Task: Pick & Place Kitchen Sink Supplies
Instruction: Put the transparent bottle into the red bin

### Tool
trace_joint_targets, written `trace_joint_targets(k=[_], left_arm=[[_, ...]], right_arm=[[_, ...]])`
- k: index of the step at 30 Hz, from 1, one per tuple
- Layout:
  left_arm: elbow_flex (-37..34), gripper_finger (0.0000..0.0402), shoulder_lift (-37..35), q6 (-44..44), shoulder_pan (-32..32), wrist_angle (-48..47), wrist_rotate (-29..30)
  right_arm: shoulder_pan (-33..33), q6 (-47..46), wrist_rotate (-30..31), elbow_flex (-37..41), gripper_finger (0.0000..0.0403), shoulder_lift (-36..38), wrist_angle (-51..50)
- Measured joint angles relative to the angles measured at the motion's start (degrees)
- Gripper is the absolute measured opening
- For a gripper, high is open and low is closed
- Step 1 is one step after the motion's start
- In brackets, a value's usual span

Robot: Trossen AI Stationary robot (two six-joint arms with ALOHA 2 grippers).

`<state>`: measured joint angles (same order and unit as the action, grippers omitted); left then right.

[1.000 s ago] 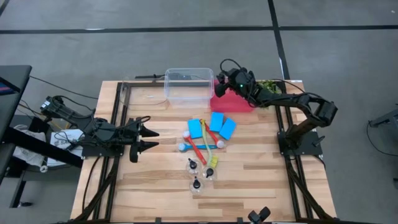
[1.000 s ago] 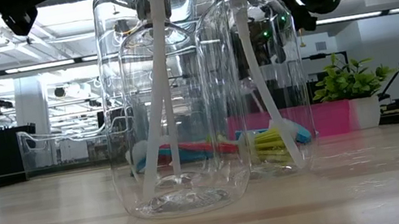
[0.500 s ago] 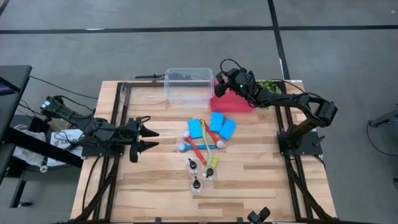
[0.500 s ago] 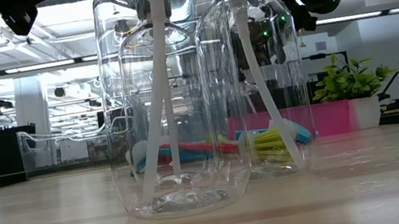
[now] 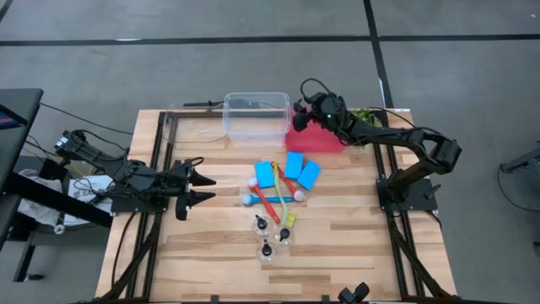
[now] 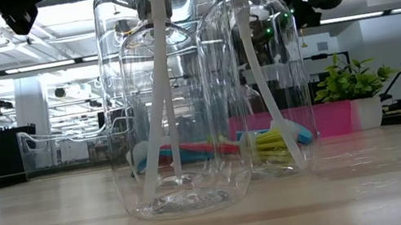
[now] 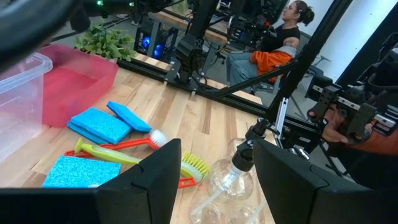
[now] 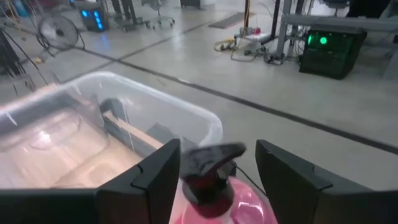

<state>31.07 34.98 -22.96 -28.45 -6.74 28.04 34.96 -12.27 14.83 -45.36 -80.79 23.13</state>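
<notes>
My right gripper (image 5: 298,116) hangs over the far left corner of the red tray (image 5: 319,138), beside the clear tub (image 5: 256,116). It is shut on a small clear bottle with a black pump top (image 8: 211,163). Three more pump bottles (image 5: 270,237) stand upright on the wood near the table's middle. Behind them lie three blue sponges (image 5: 289,171) and the red, blue and yellow-green brushes (image 5: 272,200). My left gripper (image 5: 211,188) waits open at the table's left, pointing at these things. My right gripper has the bottle between its two fingers, one on each side of the shoulder (image 8: 241,200) just below the pump top. The fingers come nearly level from the table's right. The bottle stands upright with its pump up; the picture's lower edge cuts off its base.
A small green plant (image 5: 364,114) stands behind the red tray at the far right. In the left wrist view a person (image 7: 281,38) sits beyond the table, and a hand (image 7: 348,127) holds a device at the right. Bare wood lies near the front edge.
</notes>
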Motion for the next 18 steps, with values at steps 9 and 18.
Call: trace_joint_targets(k=[9,18], left_arm=[[0.0,0.0202,0.0,0.0,0.0,0.2,0.0],[0.0,0.0202,0.0,0.0,0.0,0.4,0.0]], right_arm=[[0.0,0.2,0.0,0.0,0.0203,0.0,-0.9],[0.0,0.2,0.0,0.0,0.0204,0.0,-0.8]])
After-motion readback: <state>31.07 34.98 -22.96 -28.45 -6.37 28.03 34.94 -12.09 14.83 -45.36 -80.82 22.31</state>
